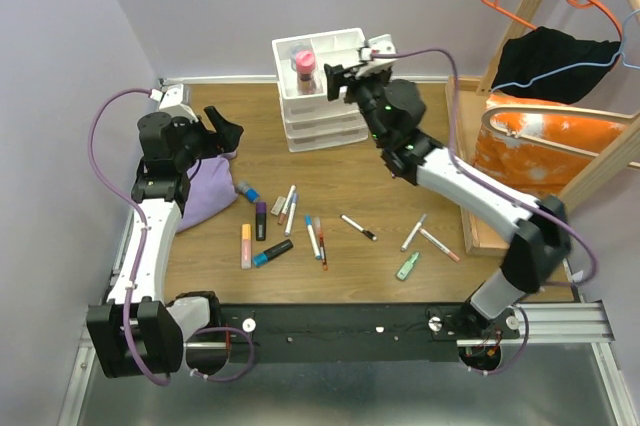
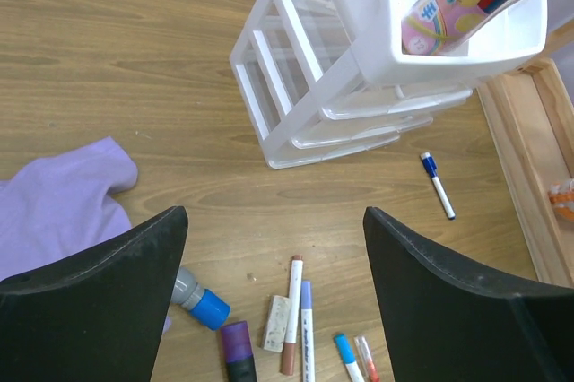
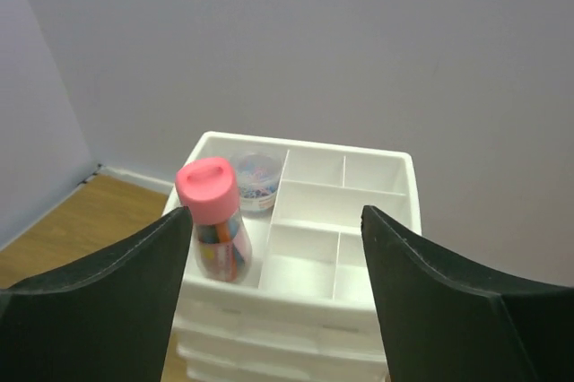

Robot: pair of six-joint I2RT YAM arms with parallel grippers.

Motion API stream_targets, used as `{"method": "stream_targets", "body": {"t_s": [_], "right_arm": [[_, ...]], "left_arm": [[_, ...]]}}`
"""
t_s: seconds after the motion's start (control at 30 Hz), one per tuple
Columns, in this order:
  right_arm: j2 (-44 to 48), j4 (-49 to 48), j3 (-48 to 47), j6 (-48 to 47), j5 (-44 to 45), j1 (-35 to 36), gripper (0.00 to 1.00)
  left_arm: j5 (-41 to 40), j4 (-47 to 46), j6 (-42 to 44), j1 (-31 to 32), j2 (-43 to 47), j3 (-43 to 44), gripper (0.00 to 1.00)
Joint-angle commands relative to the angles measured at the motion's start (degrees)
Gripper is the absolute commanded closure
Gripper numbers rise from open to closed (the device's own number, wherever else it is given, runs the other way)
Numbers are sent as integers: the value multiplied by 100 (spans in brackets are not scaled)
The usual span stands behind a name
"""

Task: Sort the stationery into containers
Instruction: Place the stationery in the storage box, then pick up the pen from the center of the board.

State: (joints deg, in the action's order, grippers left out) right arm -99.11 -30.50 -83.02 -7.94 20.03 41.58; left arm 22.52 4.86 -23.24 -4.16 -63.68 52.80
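The white desk organiser [image 1: 322,106] stands at the back centre, with three drawers and open compartments on top [image 3: 316,256]; it also shows in the left wrist view [image 2: 296,68]. A pink-capped bottle [image 3: 213,221] and a small tub of bits [image 3: 256,177] stand in its left compartments. Several pens and highlighters lie scattered on the wood in front, from a blue-capped marker [image 1: 246,189] to a green one [image 1: 407,266]. My right gripper [image 1: 356,64] hovers open and empty just above and in front of the organiser [image 3: 275,216]. My left gripper [image 1: 225,136] is open and empty above the far end of the purple cloth.
A purple cloth [image 1: 205,188] lies under the left arm. A wooden frame [image 1: 505,56] with hangers, black cloth and an orange bag [image 1: 540,151] stands at the right. The purple wall runs close behind the organiser. A lone blue-tipped pen [image 2: 439,185] lies right of the drawers.
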Motion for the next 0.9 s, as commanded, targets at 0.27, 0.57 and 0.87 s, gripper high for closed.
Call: {"method": "stream_targets", "body": {"t_s": [0.27,0.57,0.87], "right_arm": [[2027,2566,2158,382,-1018,34,0],[2256,3884,2624,-479,-3268,34,3],[1536,4377,2160,-375,-3401,34,20]], "left_arm": [[252,-3,-66,-129,67,-77,11],[113,1182,1654,398,-75,135,12],[-187,2589,2719,847,-486,169,16]]}}
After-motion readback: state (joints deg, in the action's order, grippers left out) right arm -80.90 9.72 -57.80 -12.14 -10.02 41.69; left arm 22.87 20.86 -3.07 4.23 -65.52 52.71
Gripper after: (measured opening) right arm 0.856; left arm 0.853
